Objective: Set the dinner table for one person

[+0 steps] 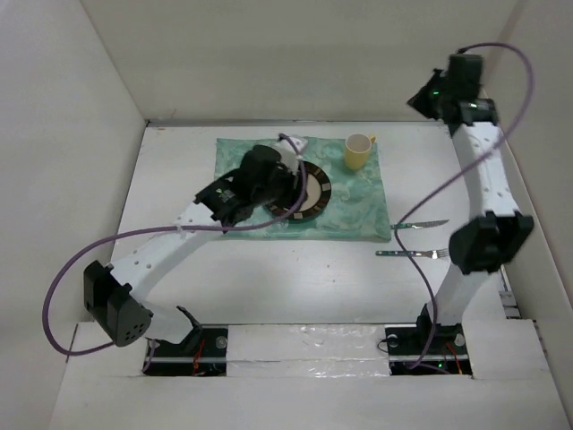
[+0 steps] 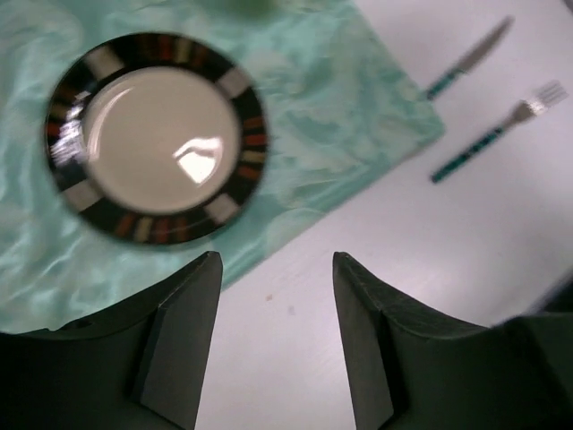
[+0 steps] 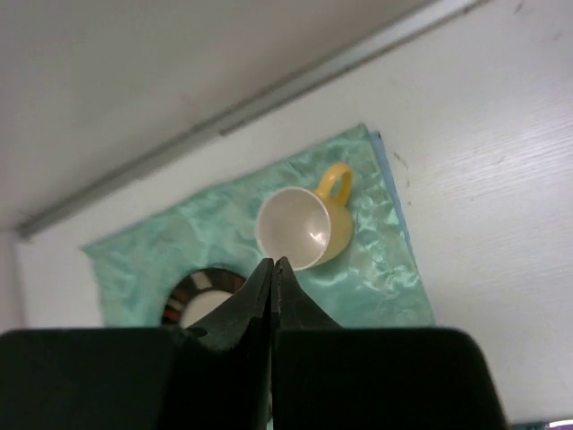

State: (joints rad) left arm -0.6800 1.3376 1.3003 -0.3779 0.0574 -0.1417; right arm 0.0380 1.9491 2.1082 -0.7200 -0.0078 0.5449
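Note:
The white dinner table (image 1: 295,278) carries a sea-green cloth (image 1: 358,202). On the cloth lie a plate (image 1: 318,193) with a dark patterned rim and a yellow mug (image 1: 359,150), upright at the back right. A knife (image 1: 419,224) and a fork (image 1: 412,254), both with green handles, lie on the bare table right of the cloth. My left gripper (image 2: 276,269) is open and empty. It hovers over the cloth's front edge, just near of the plate (image 2: 157,139). My right gripper (image 3: 271,265) is shut and empty, held high at the back right, with the mug (image 3: 300,228) below it.
White walls enclose the table on the left, back and right. A small white part of the left gripper shows against the cloth's back edge. The knife (image 2: 470,58) and fork (image 2: 501,130) lie roughly parallel, tips pointing right.

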